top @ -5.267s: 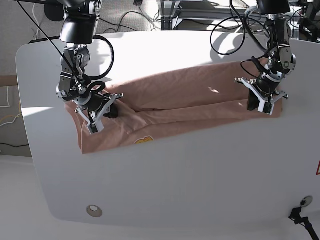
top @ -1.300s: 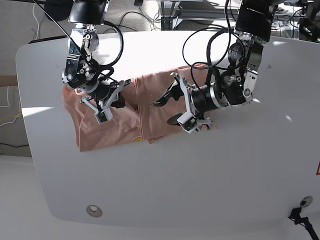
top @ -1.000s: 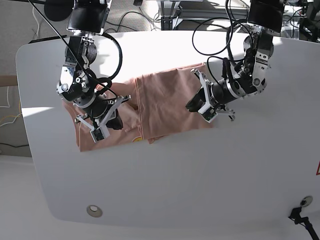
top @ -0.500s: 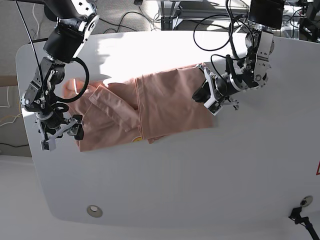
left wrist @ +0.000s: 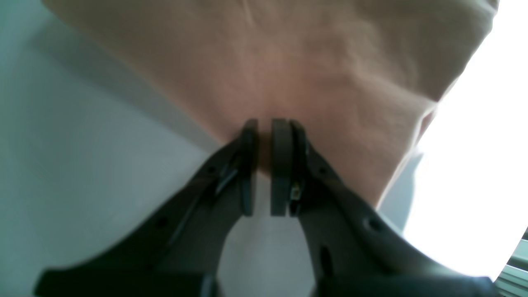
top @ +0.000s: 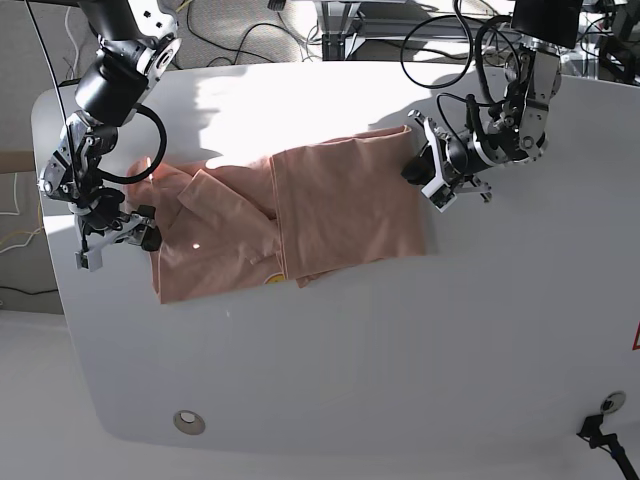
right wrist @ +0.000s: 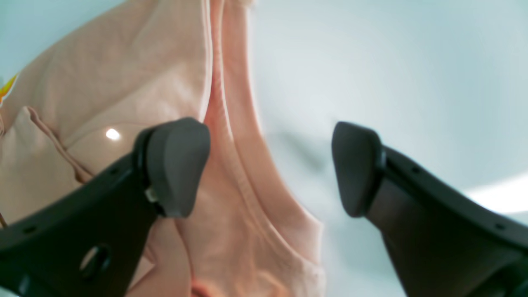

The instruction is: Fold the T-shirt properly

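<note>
The salmon-pink T-shirt [top: 330,205] lies on the white table [top: 330,360], its right part folded over the middle and a small yellow graphic [top: 272,280] at its front edge. My left gripper [top: 428,178] is shut, and its tips sit at the shirt's right edge. In the left wrist view the left gripper [left wrist: 264,136] has its pads nearly touching over the cloth [left wrist: 313,70]; I cannot tell whether fabric is pinched. My right gripper [top: 118,240] is open at the shirt's left edge. In the right wrist view the right gripper [right wrist: 268,165] stands wide over a seamed hem [right wrist: 231,136], holding nothing.
The table's curved left edge [top: 60,270] runs just beside my right gripper. A round grommet [top: 187,422] sits near the front left. Cables and metal frames [top: 340,30] lie behind the table. Bright sunlight [top: 250,110] falls on the far side.
My right gripper opened, let go of the shirt's left part and swung out to its left edge. My left gripper slid up and right along the right edge. The shirt was folded over.
</note>
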Robot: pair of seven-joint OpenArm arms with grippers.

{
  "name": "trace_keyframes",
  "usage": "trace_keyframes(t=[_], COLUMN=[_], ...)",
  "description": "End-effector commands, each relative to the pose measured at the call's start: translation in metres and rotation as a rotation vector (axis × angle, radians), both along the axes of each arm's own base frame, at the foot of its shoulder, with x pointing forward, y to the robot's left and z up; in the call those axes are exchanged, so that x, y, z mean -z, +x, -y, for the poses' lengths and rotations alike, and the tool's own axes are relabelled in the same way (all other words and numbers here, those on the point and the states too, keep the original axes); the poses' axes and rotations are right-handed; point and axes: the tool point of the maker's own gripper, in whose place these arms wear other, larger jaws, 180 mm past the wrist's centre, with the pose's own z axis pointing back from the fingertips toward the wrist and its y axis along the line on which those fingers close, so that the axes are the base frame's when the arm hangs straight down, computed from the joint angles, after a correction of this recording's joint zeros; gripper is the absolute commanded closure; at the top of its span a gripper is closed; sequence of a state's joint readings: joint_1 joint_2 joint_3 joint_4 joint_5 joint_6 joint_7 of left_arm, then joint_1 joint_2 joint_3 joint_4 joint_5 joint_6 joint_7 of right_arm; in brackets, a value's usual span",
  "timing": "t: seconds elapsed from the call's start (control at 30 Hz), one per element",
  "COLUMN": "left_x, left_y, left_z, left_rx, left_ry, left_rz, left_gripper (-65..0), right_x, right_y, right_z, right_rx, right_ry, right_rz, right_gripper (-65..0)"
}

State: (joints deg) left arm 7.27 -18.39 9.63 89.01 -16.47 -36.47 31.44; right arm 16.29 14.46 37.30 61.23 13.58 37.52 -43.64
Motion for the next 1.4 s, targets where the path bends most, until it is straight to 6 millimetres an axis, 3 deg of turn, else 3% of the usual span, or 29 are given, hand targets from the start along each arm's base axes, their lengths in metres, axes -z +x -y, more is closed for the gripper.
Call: trace_keyframes(t=[0.0,0.3,0.47,0.57,0.67,0.73,0.83,0.87,0.9,1.0,1.17,1.27,1.37], left_x=[-0.008,-0.001,-0.001,0.000,0.000,0.000,-0.001,-0.001,-0.001,-0.001,0.000,0.000,-0.001], left_y=[0.008,0.005,0.005,0.005,0.005,0.005,0.005,0.005,0.005,0.005,0.005,0.005,0.006], left_z=[0.000,-0.002,-0.002,-0.002,-0.002,-0.002,-0.003,-0.003,-0.003,-0.003,-0.003,-0.003,-0.003], left_rx=[-0.003,-0.013,-0.013,-0.013,-0.013,-0.013,-0.014,-0.014,-0.014,-0.014,-0.014,-0.014,-0.014], left_ry=[-0.023,-0.023,-0.023,-0.021,-0.021,-0.021,-0.020,-0.020,-0.020,-0.020,-0.019,-0.019,-0.019], left_rz=[0.029,0.004,0.004,0.004,0.004,0.004,0.005,0.005,0.005,0.005,0.004,0.004,0.005], left_gripper=[-3.4,-3.3,-3.3,-3.3,-3.3,-3.3,-3.3,-3.3,-3.3,-3.3,-3.3,-3.3,-3.3], right_x=[-0.016,-0.001,0.013,0.014,0.006,0.006,0.005,0.002,-0.003,-0.020,-0.070,-0.091,-0.105], right_y=[0.009,0.005,0.002,-0.001,0.002,0.002,0.002,0.003,0.005,0.002,-0.012,-0.022,-0.031], right_z=[0.008,-0.031,-0.075,-0.096,-0.101,-0.100,-0.098,-0.097,-0.095,-0.091,-0.098,-0.123,-0.165], right_rx=[0.007,-0.005,-0.087,-0.124,-0.127,-0.127,-0.129,-0.130,-0.128,-0.146,-0.165,-0.212,-0.291], right_ry=[-0.014,0.104,0.140,0.145,0.136,0.134,0.129,0.125,0.110,0.050,-0.071,-0.106,-0.101], right_rz=[0.048,0.057,0.021,0.024,0.052,0.052,0.054,0.060,0.074,0.098,0.147,0.164,0.207], right_gripper=[-47.8,-47.8,-47.6,-47.6,-46.4,-38.1,-15.3,-4.3,0.0,0.0,0.0,0.0,0.0])
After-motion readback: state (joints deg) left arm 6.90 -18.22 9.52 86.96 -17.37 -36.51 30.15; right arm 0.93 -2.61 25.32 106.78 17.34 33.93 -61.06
